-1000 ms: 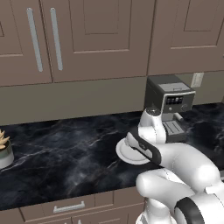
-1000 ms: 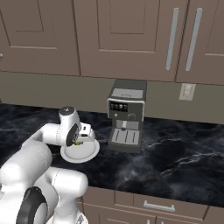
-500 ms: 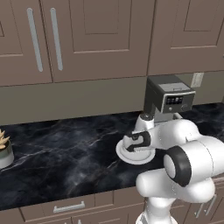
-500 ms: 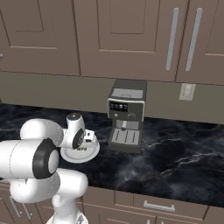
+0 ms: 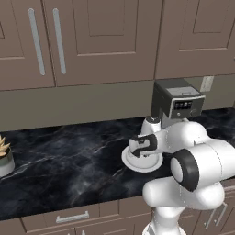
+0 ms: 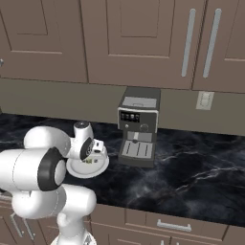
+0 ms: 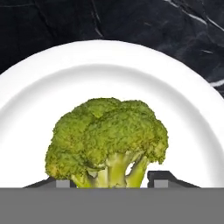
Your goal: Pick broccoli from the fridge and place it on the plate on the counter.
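Hovering low over the plate [image 7: 112,65], the end effector [image 7: 109,179] shows its two dark fingertips [image 7: 162,178] at about five and seven o'clock in the hand view, set either side of the pale stem of the broccoli [image 7: 107,140]. The tips sit right beside the stem with a narrow gap, so the jaws are only partly apart; whether they press on the stem or merely flank it I cannot tell.

One floret, one white plate, one coffee machine [image 6: 139,127] and one potted plant [image 5: 4,156] can be counted, along with two long bar handles on the wall cabinets [image 5: 43,41] in each base view.

From the hand view the floret is seen in full but for the lower end of its stem, bumpy green head toward twelve o'clock, stem toward six, lying over the middle of the plate, with black veined counter [image 7: 131,19] past the rim. In the right base view only a sliver of green [image 6: 89,161] peeks out beneath the end effector [image 6: 98,148], on the plate [image 6: 81,170] at about nine o'clock from the coffee machine. In the left base view the end effector [image 5: 137,146] covers the plate's centre [image 5: 131,161], and the plant stands far off at nine o'clock on the counter [image 5: 69,156]. A wall outlet [image 6: 204,100] shows at two o'clock of the machine.
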Robot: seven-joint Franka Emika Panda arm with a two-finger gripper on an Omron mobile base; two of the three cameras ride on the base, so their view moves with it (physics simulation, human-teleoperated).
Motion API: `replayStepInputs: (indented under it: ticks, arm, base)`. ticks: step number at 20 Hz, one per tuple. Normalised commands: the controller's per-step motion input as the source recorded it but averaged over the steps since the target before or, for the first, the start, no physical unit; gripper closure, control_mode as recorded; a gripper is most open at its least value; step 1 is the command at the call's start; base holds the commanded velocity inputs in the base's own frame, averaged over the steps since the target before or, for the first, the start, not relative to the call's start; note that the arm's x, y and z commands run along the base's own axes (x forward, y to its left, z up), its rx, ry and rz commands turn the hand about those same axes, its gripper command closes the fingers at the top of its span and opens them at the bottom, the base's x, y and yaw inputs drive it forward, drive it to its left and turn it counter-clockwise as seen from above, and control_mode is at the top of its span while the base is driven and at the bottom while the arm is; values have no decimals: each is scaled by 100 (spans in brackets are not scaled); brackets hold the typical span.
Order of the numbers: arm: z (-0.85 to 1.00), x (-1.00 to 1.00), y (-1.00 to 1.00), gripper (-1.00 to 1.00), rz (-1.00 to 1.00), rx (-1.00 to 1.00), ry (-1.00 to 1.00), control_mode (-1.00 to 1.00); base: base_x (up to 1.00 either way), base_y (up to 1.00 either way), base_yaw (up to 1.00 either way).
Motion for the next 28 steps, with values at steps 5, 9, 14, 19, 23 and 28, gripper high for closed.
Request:
replayStepInputs:
  ticks: [5,9,14,19,23,28]
  arm:
    - [34,-47,0,-100,-2,0,-2,-100]
    - [99,-72,0,-100,-8,0,0,-100]
    - [100,-99,0,-100,-9,0,0,-100]
    - [83,-100,0,-100,-15,0,0,-100]
    - [92,-74,17,-100,-16,-1,8,-100]
    - [49,-26,45,-100,-8,-1,0,-100]
  base:
    - [0,0,0]
    - [0,0,0]
    - [0,0,0]
    - [0,0,0]
    - [0,0,0]
    - [0,0,0]
